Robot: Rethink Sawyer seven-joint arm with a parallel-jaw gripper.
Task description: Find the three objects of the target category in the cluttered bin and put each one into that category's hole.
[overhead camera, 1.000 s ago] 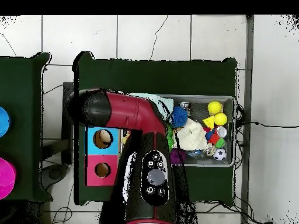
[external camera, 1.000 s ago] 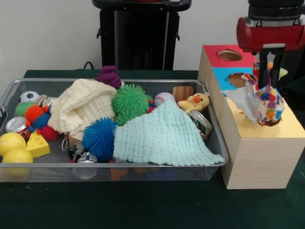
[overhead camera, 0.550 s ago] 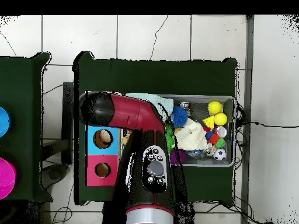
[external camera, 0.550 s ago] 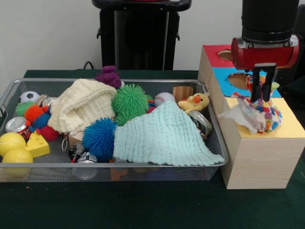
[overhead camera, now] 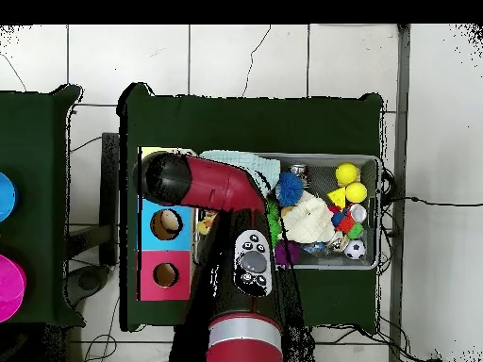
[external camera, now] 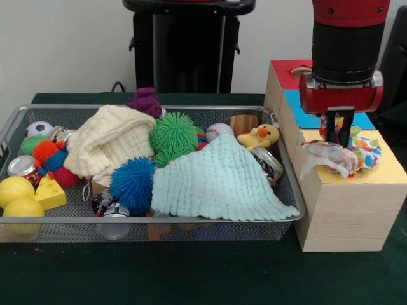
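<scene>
where it lies crumpled on the box (external camera: 346,203), the cloth (external camera: 340,154) is white with coloured dots.

You have a table (external camera: 191,279) covered in dark green cloth. Two things sit directly on it. On your left in the front view is a wire mesh bin (external camera: 13,127), heaped with toys and cloths. Just beside it, on the right, stands a long wooden box (external camera: 346,219) with a yellow, blue and red top. In the overhead view the table (overhead camera: 236,118) shows bare cloth beyond the bin (overhead camera: 379,212).
</scene>
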